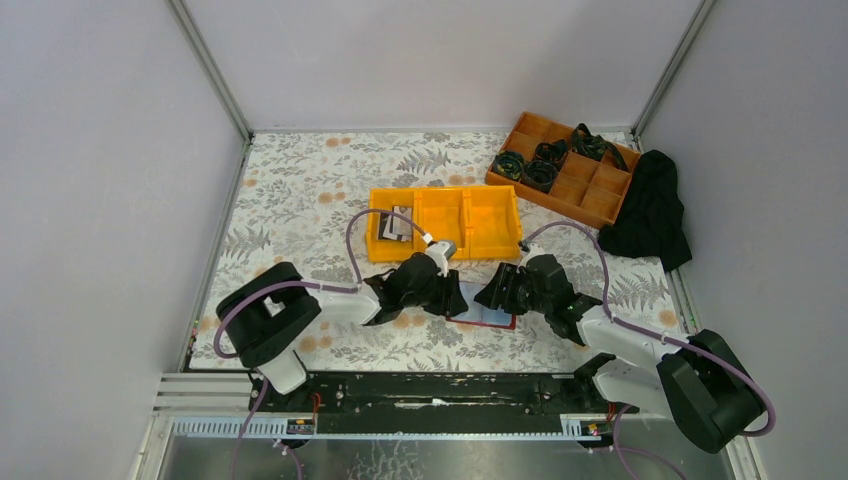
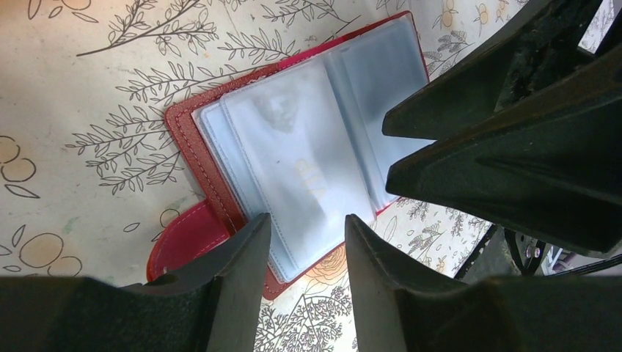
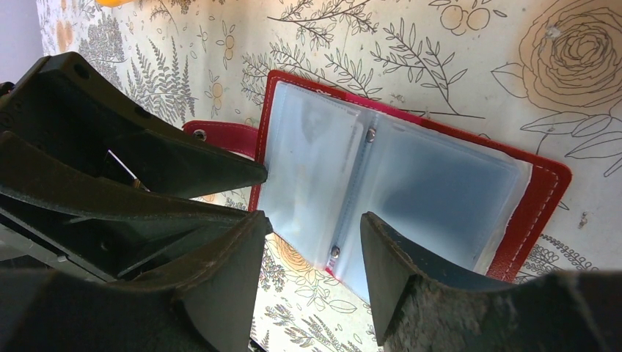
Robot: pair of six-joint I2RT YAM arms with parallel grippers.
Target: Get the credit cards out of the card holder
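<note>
**A:** Left claw (image 2: 308,220) stands part open with nothing in it, its tips just over the near edge of the holder (image 2: 192,139).

**B:** And the right claw (image 3: 314,220)?

**A:** It is wider and also empty, over the holder's middle. The holder lies open and flat on the table (image 1: 300,200) between the two claws, with its clear sleeves (image 2: 293,147) facing up.

**B:** Any card in it?

**A:** One sleeve shows a pale card (image 2: 308,180) with gold print. The other sleeves are hazy, so I cannot tell. Grey and black cards (image 1: 395,222) lie in the left compartment of the bin (image 1: 495,235).

**B:** So it's mid-task, I judge, lining up for a pull.

**A:** Likely. The next move needs one claw pinning the holder while the other nips the card's edge and slides it out through the sleeve mouth. The thin plastic may lift with it.
</note>
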